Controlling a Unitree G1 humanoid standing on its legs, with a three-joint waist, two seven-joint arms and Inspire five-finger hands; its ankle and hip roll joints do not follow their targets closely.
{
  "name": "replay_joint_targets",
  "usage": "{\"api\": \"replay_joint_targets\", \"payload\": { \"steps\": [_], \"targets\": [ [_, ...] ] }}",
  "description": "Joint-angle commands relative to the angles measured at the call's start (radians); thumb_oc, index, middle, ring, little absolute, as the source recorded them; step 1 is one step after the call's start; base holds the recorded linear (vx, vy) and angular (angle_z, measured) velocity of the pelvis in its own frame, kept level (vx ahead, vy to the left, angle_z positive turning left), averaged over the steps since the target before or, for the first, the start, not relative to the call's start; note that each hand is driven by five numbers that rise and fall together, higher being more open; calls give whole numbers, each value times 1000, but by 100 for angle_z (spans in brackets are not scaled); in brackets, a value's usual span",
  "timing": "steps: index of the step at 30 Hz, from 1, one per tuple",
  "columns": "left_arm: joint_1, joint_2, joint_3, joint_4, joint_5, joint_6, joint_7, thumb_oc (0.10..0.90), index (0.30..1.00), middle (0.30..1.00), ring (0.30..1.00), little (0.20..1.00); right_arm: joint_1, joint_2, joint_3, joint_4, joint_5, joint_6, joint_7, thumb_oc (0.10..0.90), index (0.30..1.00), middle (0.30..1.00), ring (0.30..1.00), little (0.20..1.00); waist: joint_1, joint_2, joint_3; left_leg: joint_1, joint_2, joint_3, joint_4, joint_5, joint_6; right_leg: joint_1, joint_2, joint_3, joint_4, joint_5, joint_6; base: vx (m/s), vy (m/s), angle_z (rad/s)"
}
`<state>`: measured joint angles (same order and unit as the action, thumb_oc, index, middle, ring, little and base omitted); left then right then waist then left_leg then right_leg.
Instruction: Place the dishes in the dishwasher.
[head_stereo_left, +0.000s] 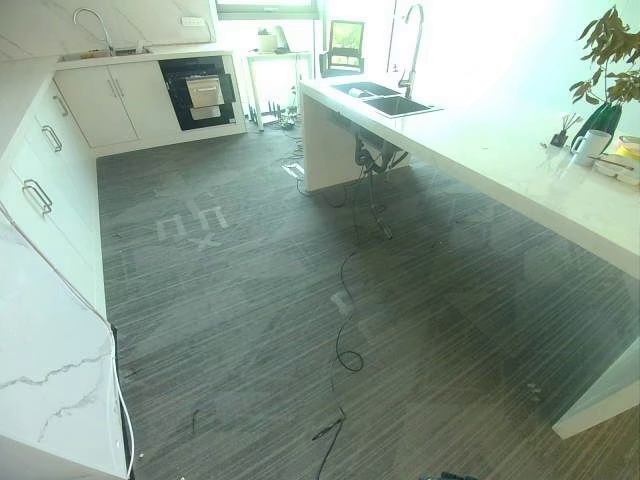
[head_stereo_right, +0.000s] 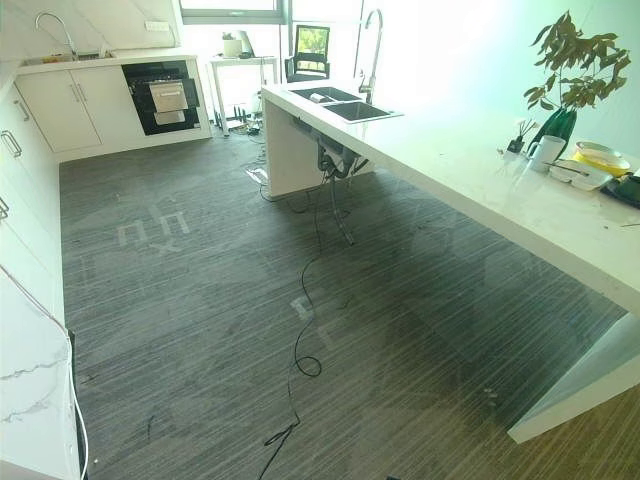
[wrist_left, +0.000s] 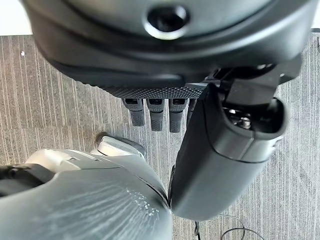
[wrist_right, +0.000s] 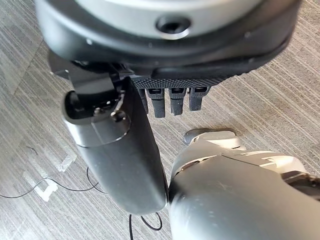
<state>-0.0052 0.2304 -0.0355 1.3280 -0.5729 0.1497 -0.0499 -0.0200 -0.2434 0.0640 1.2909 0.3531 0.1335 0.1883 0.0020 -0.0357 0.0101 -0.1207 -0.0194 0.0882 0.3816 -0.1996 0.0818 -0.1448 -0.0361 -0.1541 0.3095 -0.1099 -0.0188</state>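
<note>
Dishes (head_stereo_right: 598, 160) apparently stacked on counter (head_stereo_right: 480, 180) (right).

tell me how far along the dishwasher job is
Nothing looks done yet. The dishes and mug sit on the island counter, far from the dishwasher. The left hand and right hand hang open, holding nothing. Everything remains: fetching, carrying, loading.

Dark matte left robot hand (wrist_left: 165, 65), textured palm pad, dark right robot hand (wrist_right: 165, 60), round recessed screw

Dishes (head_stereo_right: 598, 160) (cut off) at counter's (head_stereo_right: 470, 180) edge.
</note>
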Motion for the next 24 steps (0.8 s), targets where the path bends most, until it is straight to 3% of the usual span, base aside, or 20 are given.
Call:
{"api": "replay_joint_targets", "payload": {
  "steps": [1, 24],
  "targets": [
    [-6, -29, -2, 9, 37, -14, -17, 800, 900, 900, 900, 900, 7, 14, 44, 19, -57, 6, 35, 800, 900, 900, 900, 900, -10, 15, 17, 60, 25, 10, -82, -57, -80, 79, -27, -18, -9, -90, 89, 0, 0, 0],
    [-15, -25, 10, 12, 5, -24, -8, 800, 900, 900, 900, 900, 15, 16, 42, 7, -58, -42, 40, 800, 900, 900, 900, 900, -19, 10, 14, 65, 30, 25, -82, -58, -80, 88, -28, -24, -9, -91, 89, 0, -3, 1]
  ]
}}
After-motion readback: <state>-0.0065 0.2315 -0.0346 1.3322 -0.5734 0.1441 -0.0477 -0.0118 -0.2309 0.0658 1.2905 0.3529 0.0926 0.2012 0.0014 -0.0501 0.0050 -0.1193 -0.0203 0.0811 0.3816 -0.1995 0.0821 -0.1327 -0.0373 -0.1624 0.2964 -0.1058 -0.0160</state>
